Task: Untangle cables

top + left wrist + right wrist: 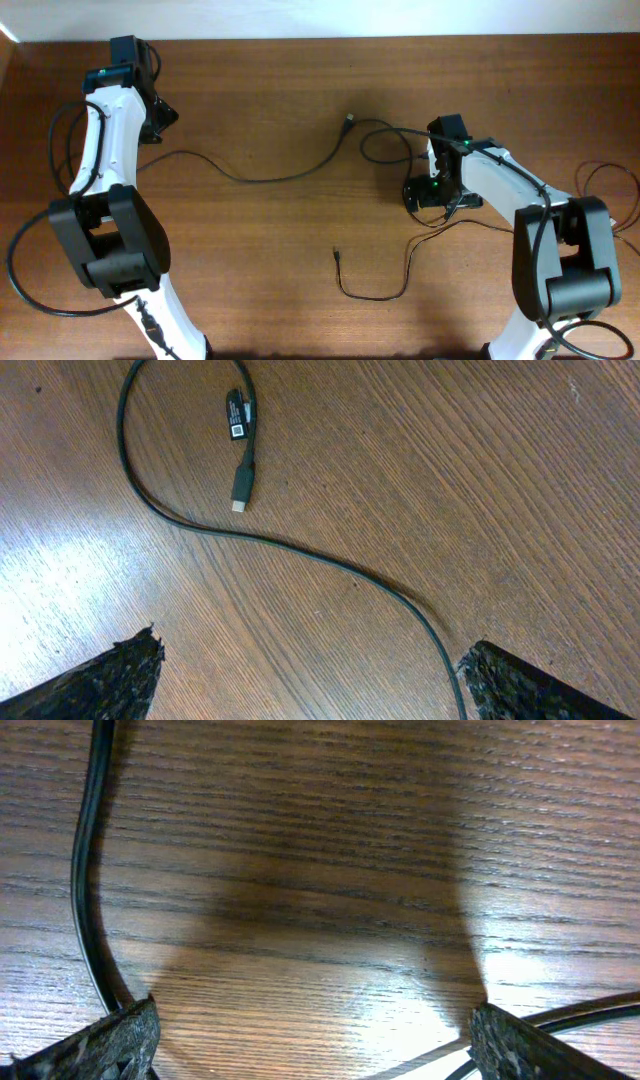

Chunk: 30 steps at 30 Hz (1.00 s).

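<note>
A long thin black cable (270, 178) runs from beside my left arm to a plug (349, 119) at mid-table. A second cable loops (372, 150) next to my right gripper (432, 192). A third cable (385, 295) curves from a small plug (337, 254) towards the right arm. My left gripper (160, 112) is open at the far left. In the left wrist view it (310, 685) is empty, above a cable (330, 560) with a metallic plug (238, 500) and a label. In the right wrist view the gripper (315, 1045) is open and low over bare wood, with a cable (85, 870) by its left finger.
Another thin cord (600, 165) loops at the right edge of the table. Thick black arm cables hang by both bases (30, 270). A second cable piece (580, 1015) lies by the right finger in the right wrist view. The wooden table (250, 260) ends at a white wall at the back.
</note>
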### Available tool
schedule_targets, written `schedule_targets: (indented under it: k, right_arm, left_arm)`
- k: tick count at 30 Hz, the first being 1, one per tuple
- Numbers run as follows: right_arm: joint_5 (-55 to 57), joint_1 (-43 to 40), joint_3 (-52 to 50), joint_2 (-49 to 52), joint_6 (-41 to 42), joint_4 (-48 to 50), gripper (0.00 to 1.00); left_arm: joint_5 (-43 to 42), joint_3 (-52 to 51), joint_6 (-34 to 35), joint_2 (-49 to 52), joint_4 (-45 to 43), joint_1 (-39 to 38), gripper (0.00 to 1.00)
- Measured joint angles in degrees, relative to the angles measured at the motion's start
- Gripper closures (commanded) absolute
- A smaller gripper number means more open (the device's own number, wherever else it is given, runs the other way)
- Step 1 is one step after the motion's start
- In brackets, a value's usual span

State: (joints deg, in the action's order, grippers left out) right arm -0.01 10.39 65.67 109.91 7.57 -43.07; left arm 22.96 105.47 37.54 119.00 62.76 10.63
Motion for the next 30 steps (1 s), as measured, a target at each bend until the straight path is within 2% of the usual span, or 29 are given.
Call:
schedule_targets:
  k: [4,10,21,24,30]
  right_arm:
    - [0.2,0.1,4.9,2.6,2.8,-1.9,0.01]
    - [3.7,-1.4,12.2,7.1,5.6,5.1,0.01]
    - [6.6,-3.2,12.1,9.4,6.2,29.6,0.01]
    - [4.4,-3.2,12.1,9.4,6.6,32.9,0.01]
    - [2.7,-3.1,12.1,11.5,7.4,33.2,0.01]
  left_arm:
    - [0.0,0.0,0.0,0.0,0.0,0.0,0.01]
    - [0.0,0.0,0.0,0.0,0.0,0.0,0.01]
    - [0.0,0.0,0.0,0.0,0.1,0.0,0.01]
    - [0.0,0.0,0.0,0.0,0.0,0.0,0.01]
    - [0.0,0.0,0.0,0.0,0.0,0.0,0.01]
